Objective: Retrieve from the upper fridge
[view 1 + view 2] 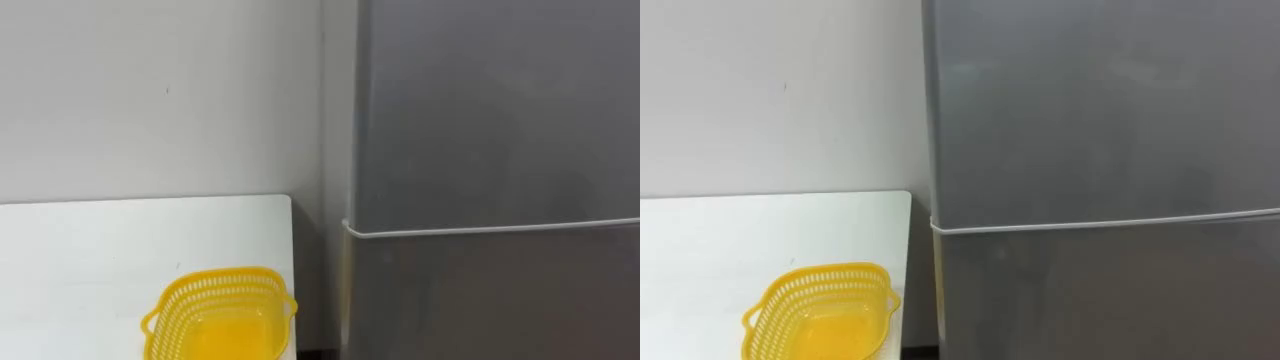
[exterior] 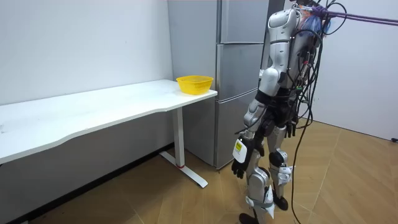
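The fridge (image 1: 490,130) hides its inside behind closed doors; its top and right side run past the eye views' edges. The yellow basket (image 1: 180,302) is cut off below. The left hand (image 2: 239,167) is outside the eye views.

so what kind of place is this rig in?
Probably a test room mocked up as a kitchen corner: tall grey fridge, doors shut, beside a long white table with a yellow basket at its end.

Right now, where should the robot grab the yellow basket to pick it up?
By the handle on the basket's end nearest the fridge, coming from above. It stands upright at the table's corner, and that loop sticks out from the rim, so it looks easy to hook.
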Controlling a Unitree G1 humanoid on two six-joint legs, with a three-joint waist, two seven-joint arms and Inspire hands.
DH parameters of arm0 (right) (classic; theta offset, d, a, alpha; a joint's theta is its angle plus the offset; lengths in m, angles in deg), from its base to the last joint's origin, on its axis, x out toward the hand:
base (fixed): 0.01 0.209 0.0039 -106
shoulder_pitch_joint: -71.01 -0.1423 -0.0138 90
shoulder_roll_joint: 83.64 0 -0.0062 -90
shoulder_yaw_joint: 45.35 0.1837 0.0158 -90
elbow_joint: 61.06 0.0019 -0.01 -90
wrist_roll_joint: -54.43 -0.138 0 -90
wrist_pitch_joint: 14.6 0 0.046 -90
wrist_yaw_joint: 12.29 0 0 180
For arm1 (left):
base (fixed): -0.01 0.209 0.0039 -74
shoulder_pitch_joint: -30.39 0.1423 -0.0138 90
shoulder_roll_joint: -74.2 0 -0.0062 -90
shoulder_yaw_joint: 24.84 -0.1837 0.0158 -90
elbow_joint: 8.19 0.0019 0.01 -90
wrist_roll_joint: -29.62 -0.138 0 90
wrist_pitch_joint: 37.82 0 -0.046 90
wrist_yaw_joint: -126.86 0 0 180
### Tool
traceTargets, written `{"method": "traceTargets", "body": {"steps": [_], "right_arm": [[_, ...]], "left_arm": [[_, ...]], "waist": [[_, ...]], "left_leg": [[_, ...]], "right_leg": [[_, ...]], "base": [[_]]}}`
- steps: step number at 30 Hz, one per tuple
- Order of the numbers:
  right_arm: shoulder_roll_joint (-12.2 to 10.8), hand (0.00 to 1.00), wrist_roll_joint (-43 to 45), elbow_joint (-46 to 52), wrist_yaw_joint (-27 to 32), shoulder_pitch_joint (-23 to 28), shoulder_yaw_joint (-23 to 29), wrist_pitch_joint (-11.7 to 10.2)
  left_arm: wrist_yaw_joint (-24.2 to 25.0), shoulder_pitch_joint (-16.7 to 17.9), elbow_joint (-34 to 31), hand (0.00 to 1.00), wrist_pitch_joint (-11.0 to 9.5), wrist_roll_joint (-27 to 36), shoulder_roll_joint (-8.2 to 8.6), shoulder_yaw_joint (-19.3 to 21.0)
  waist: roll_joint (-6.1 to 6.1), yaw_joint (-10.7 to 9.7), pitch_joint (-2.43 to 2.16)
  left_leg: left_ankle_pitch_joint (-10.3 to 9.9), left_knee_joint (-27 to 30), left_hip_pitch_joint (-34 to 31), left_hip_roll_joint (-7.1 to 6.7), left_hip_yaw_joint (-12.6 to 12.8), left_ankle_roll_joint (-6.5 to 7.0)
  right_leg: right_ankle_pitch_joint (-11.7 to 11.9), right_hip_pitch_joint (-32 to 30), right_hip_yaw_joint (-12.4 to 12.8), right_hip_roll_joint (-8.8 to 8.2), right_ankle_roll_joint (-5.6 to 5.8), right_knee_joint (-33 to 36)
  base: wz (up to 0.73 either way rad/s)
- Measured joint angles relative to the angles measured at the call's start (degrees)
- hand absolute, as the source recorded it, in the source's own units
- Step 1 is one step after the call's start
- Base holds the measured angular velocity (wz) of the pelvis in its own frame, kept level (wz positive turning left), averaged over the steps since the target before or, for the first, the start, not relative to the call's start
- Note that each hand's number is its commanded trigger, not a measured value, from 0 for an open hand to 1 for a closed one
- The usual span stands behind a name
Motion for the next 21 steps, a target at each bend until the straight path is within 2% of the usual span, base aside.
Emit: {"method": "traceTargets", "body": {"steps": [14,21], "right_arm": [[0.0,0.00,0.2,0.3,0.3,0.2,1.1,-0.5],[-0.1,0.00,0.0,0.2,0.8,0.5,1.1,-0.4]], "left_arm": [[-0.6,-0.3,0.0,0.00,0.0,1.4,-0.04,0.2],[-3.1,0.5,0.0,0.00,0.2,7.3,-0.03,0.2]], "waist": [[-0.14,0.0,0.00],[-0.13,-0.1,-0.01]], "left_leg": [[0.0,-0.4,0.2,0.00,0.0,-0.06],[0.0,-0.3,0.4,0.00,-0.2,-0.06]], "right_leg": [[-0.2,0.1,0.1,0.06,0.06,-0.1],[-0.2,0.1,0.0,0.04,0.03,0.0]], "base": [[0.00],[0.00]]}}
